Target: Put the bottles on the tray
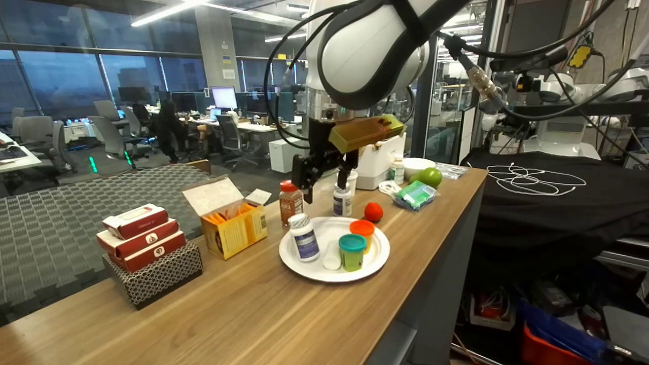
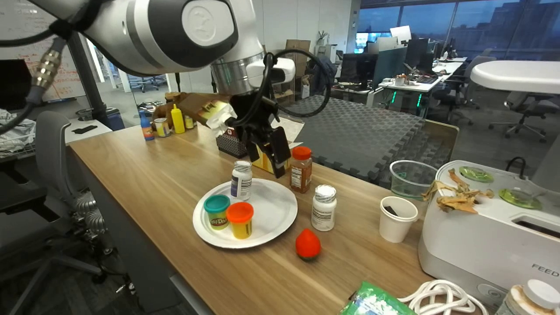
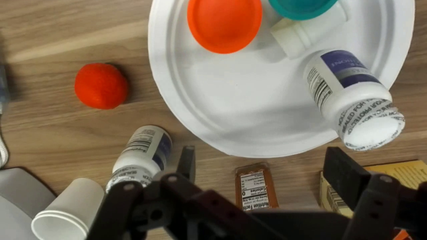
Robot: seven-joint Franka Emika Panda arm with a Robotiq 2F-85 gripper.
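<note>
The black two-fingered pincer [image 3: 260,156] is hanging near the large flat round white plate [image 3: 240,90], its fingers standing wide apart and grasping nothing. Just outside the plate's rim, the orange-capped reddish-brown plastic-looking bottle [image 2: 301,175] is standing upright, seemingly beyond the pincer on the side away from the plate; picking it up next is probably calling for an outward shift.

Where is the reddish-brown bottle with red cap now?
In an exterior view, the reddish-brown bottle stands right of the open yellow cardboard box, just beyond the round white plate.
</note>
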